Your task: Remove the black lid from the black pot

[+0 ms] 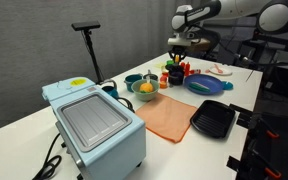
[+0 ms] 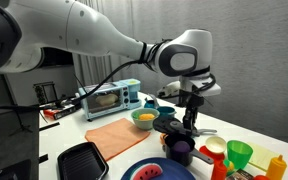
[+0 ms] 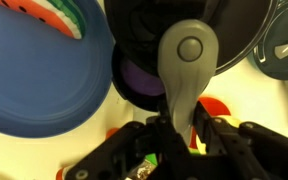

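Tabletop [image 1: 24, 130] in white is shown in both exterior views, crowded with toy kitchenware. The robot arm [image 2: 94, 40] is stretched over the back of the clutter. A pale blue toaster oven [image 1: 94, 125] is set at the near left, an orange cloth [image 1: 167, 118] is spread to its right, and a black square grill pan [image 1: 213, 120] is laid beside the cloth, with a blue plate [image 1: 206, 85] farther back. Beyond these a tight cluster of small cups and bottles is gathered. The gripper [image 2: 191, 128] is held above that cluster, pointing straight down, just behind a black pot with something purple inside [image 2: 179, 150].

The black lid [image 3: 139, 30] and the black pot [image 3: 234, 45] are placed directly beneath the gripper. In the wrist view the pot shows apart under the lid, with its purple content in sight, so the lid is not seated.

Holding the lid by its long grey handle is judged to be the step in hand. The pinch is already made and the lid lifted off the pot, so that the pot is not dragged and the close neighbours are not knocked.

Layout and gripper height are given only by the exterior views. The black lid is brought close by the wrist view, but its centre is covered by its long grey handle [image 3: 184, 60]. The jaw gap is hidden, so the gripper's width cannot be told.
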{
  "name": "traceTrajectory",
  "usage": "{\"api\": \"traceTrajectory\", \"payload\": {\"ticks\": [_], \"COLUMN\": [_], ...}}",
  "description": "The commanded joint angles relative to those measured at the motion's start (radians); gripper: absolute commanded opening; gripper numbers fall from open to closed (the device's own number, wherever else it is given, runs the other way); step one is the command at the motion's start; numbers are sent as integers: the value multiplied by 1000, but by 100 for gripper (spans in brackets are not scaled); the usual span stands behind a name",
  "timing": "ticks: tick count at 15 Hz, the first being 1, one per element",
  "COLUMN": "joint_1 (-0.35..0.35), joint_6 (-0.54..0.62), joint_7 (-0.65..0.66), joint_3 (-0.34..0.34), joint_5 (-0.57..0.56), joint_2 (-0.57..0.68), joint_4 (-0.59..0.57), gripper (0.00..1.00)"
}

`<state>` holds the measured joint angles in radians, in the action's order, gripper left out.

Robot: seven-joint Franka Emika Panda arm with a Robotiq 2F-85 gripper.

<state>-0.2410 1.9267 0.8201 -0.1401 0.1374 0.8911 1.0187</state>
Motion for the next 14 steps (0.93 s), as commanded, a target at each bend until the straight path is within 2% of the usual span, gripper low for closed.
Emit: {"api": "traceTrajectory", "payload": {"ticks": [1, 7, 14], "joint_1": [1, 55, 171], "joint_6": [-43, -14, 9], "joint_7": [-101, -251, -359], "joint_3": [25, 39, 26], "joint_5": [-5, -64, -119], "joint_2": [-50, -88, -104], "joint_4": [30, 104, 183], "gripper": [7, 7, 7]}}
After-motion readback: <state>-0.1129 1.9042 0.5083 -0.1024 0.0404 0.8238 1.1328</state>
